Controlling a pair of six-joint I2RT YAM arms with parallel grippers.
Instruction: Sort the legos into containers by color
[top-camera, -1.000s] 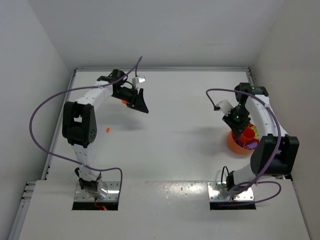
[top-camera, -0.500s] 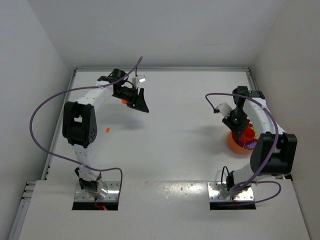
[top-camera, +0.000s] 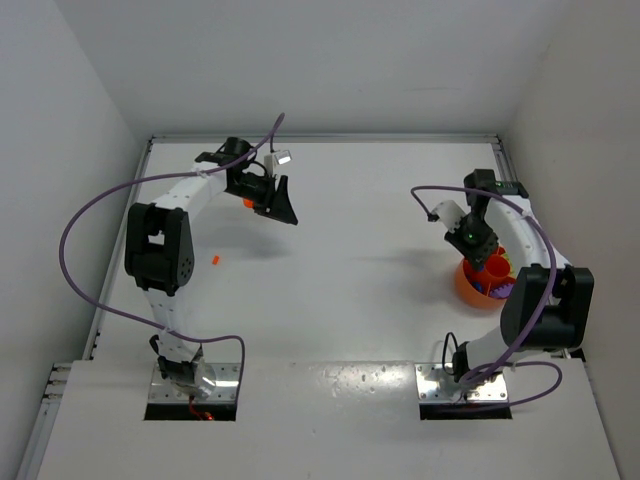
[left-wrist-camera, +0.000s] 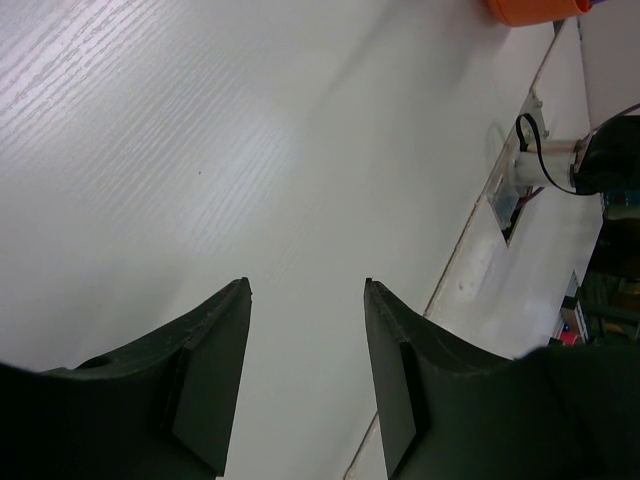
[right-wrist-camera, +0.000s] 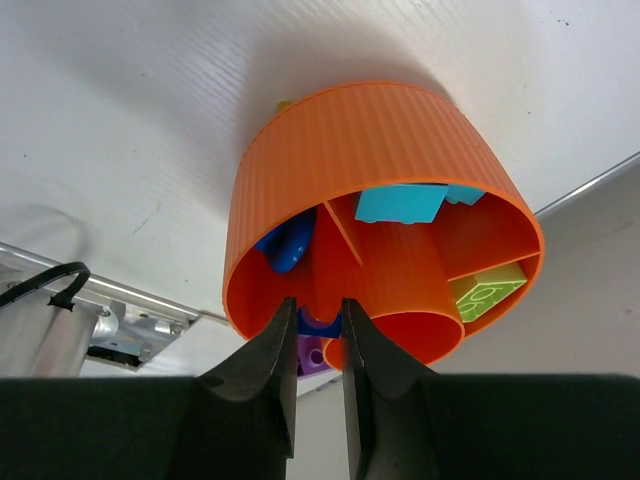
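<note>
Your white table (top-camera: 360, 230) has its work split between two sides. The left arm (top-camera: 190, 190) reaches to the far left, where loose pieces lie. The right arm (top-camera: 530, 240) is folded back over the near right, where the sorting happens.

The orange bowl (right-wrist-camera: 340, 150) stands on the table at the near right, directly under the right arm. Its inner dividers give you one compartment per colour.

The left gripper (left-wrist-camera: 306, 288) hangs above bare table with its jaws apart and nothing between them, so I judge it ready for a pick. The right gripper (right-wrist-camera: 318, 302) is poised over the bowl. Its jaws are drawn almost together on what looks like a purple lego (right-wrist-camera: 312, 355), probably held there for dropping into a compartment.

In the bowl, a teal lego (right-wrist-camera: 400, 203), a yellow-green lego (right-wrist-camera: 487, 293) and a blue lego (right-wrist-camera: 290, 245) each sit in a separate compartment.

An orange lego (top-camera: 246, 203) lies on the table just beside the left gripper. A second orange lego (top-camera: 215, 260) lies nearer to you, well apart from the bowl, so both have yet to be sorted
</note>
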